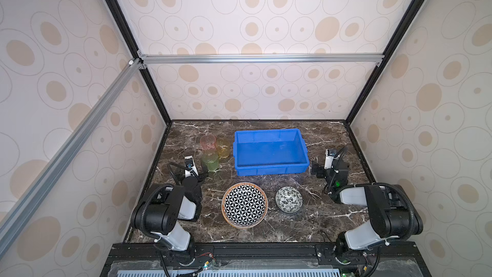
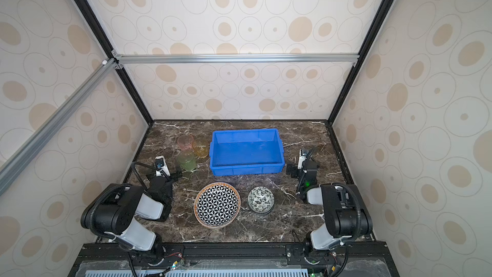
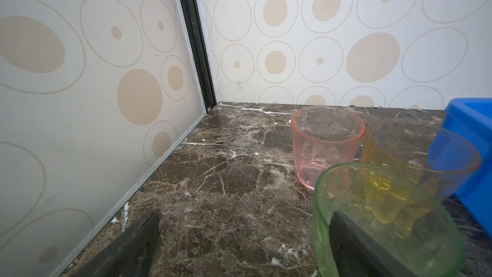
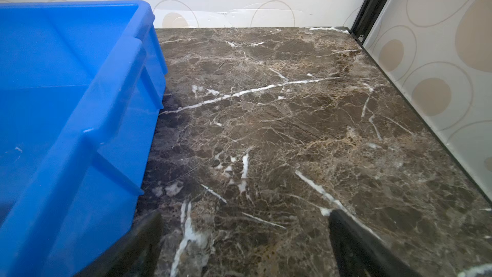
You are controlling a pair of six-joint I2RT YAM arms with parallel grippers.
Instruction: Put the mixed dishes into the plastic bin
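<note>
**Now: no dish is in the bin yet**

Nearest to me, the geometric plate (image 1: 245,205) and the floral bowl (image 1: 289,200) lie on the marble table (image 1: 306,222), apart from each other. Behind them, the left gripper (image 3: 245,257) has its fingers spread fully and holds nothing. One finger stands right at the green tumbler (image 1: 210,161); I cannot tell if it touches. The right gripper (image 4: 245,257) is also spread wide and empty, just beside the right wall of the plastic bin (image 1: 271,170).

Further back, the amber tumbler (image 1: 223,149) and the pink tumbler (image 1: 207,142) stand upright, close together with the green one, left of the bin. The bin sits at the far middle with nothing inside.

I judge that the first pick is still to come, most likely the green tumbler. For the next move I must bring the left fingers around its wall, close gently, lift above the lipped rim and set it inside, leaving room for the plate.
</note>
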